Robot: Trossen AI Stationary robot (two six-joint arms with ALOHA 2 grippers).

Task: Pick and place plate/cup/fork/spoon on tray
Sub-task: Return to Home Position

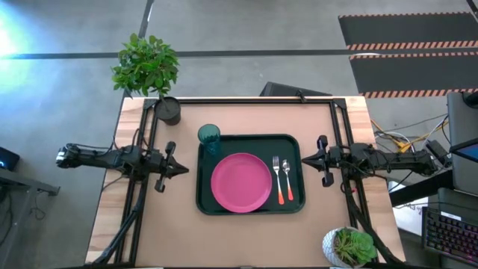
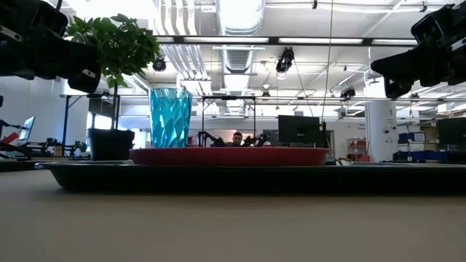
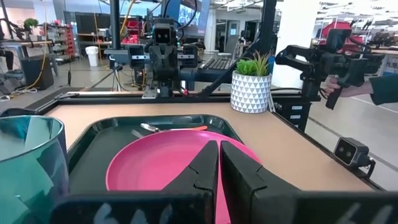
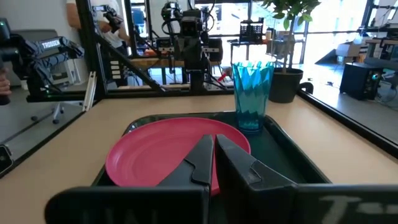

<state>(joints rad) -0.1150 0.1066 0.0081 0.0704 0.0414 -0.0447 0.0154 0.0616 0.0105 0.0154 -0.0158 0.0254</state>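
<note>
The dark green tray (image 1: 291, 149) lies in the middle of the table. On it rest the pink plate (image 1: 240, 182), the teal cup (image 1: 209, 138) upright at its far left corner, and the fork (image 1: 277, 179) and spoon (image 1: 287, 179) side by side at its right, orange handles toward the near edge. My left gripper (image 1: 184, 169) hovers left of the tray, shut and empty. My right gripper (image 1: 305, 159) hovers right of the tray, shut and empty.
A dark potted plant (image 1: 166, 108) stands at the far left corner of the table. A white patterned pot with a green plant (image 1: 348, 246) stands at the near right corner. A person's hand (image 3: 348, 90) holds a device beyond the table.
</note>
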